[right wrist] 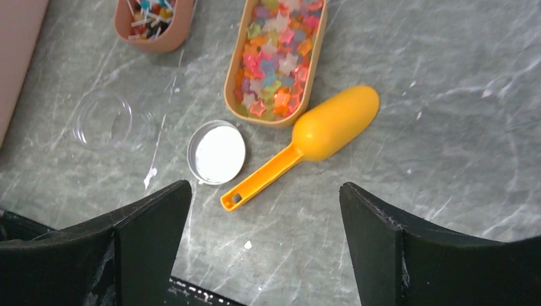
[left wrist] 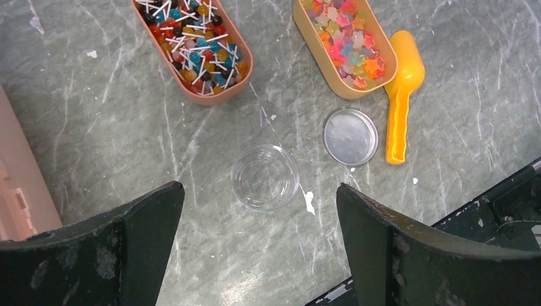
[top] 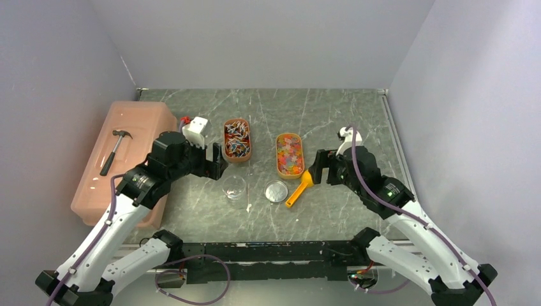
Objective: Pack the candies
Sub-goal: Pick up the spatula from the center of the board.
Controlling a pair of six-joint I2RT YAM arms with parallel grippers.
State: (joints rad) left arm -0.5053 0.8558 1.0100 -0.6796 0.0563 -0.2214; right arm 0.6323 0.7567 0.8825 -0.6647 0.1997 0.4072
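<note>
round candies on white sticks (left wrist: 194, 44), red, blue, orange and yellow mixed, heaped in the left oval orange tray (left wrist: 214, 99) on the grey marbled table (top: 357, 121). star-shaped candies (right wrist: 274, 57) in orange, pink, yellow and green, filling the right oval orange tray (right wrist: 271, 121) beside it, the two trays a little apart. nearer the arms, a clear round jar (top: 234, 187) standing open, mouth up, and just to its right a round silvery lid (top: 276, 191) lying flat, not touching the jar. right of the lid, a yellow-orange scoop (top: 300, 189), bowl end right against the near end of the star tray, handle pointing back toward the arms. left gripper (top: 219, 161) spread wide and gripping nothing, hovering above the table near the stick-candy tray, with the jar framed between its fingers (left wrist: 147, 236) in the wrist view and well below them. right gripper (top: 317, 167) also spread wide and empty, hovering just right of the scoop, with scoop and lid framed between its fingers (right wrist: 383, 242). at the far left, a pink plastic box (top: 137, 121) with a hammer (top: 115, 152) lying on top.
</note>
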